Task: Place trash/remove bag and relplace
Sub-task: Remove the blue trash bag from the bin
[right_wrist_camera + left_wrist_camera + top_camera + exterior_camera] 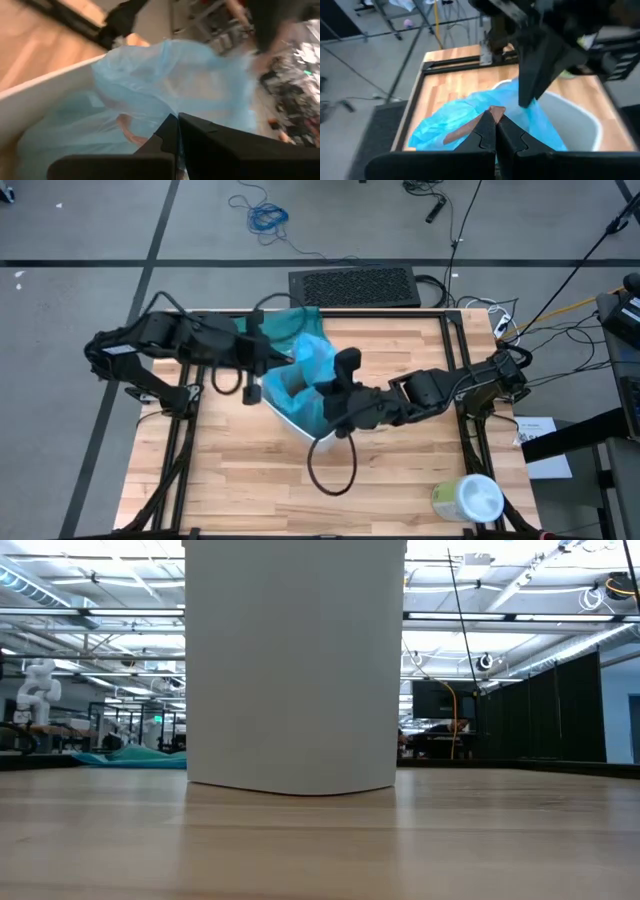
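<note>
**Grippers pinched blue liner over white bin**

Fingers of the right gripper [175, 131] were pressed together on a fold of the bag [175, 85], the thin light-blue liner that ballooned above the white bin [45, 95]. In the right wrist view the plastic rose in a crinkled hump beyond the dark fingertips, with a brownish shape showing dimly through it. The left gripper [495, 131] was likewise clamped shut on the bag [455, 122], its two fingers meeting on the blue film where a brown wad [470, 127] showed against the plastic.

From above, both arms met over the bin [300, 418], which stood near the middle of the table [220, 480], a little toward its far edge. The left gripper [262, 358] reached in from the table's left side, the right gripper [335, 405] from its right, with the bag [312, 362] bunched up between them and spilling over the bin's rim. A darker teal bag [290, 320] lay just behind, at the far edge. A white-and-green tub [468, 500] lay near the near right corner, well apart from the bin.

At table height, the bin [295, 660] filled the centre of the frame, its base flat on the wood.
</note>
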### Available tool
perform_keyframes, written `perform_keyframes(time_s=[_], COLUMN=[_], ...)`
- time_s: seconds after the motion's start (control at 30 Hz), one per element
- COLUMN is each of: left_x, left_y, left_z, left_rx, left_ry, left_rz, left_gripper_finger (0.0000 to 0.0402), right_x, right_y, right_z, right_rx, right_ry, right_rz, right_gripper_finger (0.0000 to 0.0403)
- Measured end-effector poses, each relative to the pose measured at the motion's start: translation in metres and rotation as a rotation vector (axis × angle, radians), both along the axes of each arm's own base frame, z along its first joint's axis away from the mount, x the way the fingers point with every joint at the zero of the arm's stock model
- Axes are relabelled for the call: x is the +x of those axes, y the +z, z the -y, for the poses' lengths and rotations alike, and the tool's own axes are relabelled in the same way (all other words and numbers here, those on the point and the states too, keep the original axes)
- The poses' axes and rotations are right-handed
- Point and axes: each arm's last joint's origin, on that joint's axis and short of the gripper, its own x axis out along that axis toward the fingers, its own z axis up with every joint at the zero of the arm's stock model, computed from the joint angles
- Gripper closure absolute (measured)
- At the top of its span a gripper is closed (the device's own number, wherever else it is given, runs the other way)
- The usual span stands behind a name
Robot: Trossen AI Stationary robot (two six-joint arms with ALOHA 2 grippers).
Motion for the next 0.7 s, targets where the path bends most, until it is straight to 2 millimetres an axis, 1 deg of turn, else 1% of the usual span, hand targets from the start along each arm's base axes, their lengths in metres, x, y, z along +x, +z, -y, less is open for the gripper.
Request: perform_keyframes(time_s=[0.13, 0.33, 0.5, 0.7], left_x=[0.009, 0.019, 0.024, 0.023], left_y=[-0.006, -0.013, -0.018, -0.019], left_z=[0.01, 0.02, 0.023, 0.022], left_rx=[0.072, 0.081, 0.08, 0.096], left_ry=[0.006, -0.025, -0.021, 0.003], left_rz=[-0.025, -0.055, -0.079, -0.088], left_gripper_finger=[0.0402, 0.0402, 0.0402, 0.0402], right_x=[-0.002, 0.0, 0.001, 0.0], right_y=[0.006, 0.008, 0.006, 0.003], right_z=[0.01, 0.024, 0.034, 0.04], right_rx=[0.058, 0.119, 0.196, 0.182], right_ry=[-0.057, -0.125, -0.149, -0.166], right_rz=[0.057, 0.094, 0.1, 0.059], right_gripper_finger=[0.0403, 0.0403, 0.0403, 0.0397])
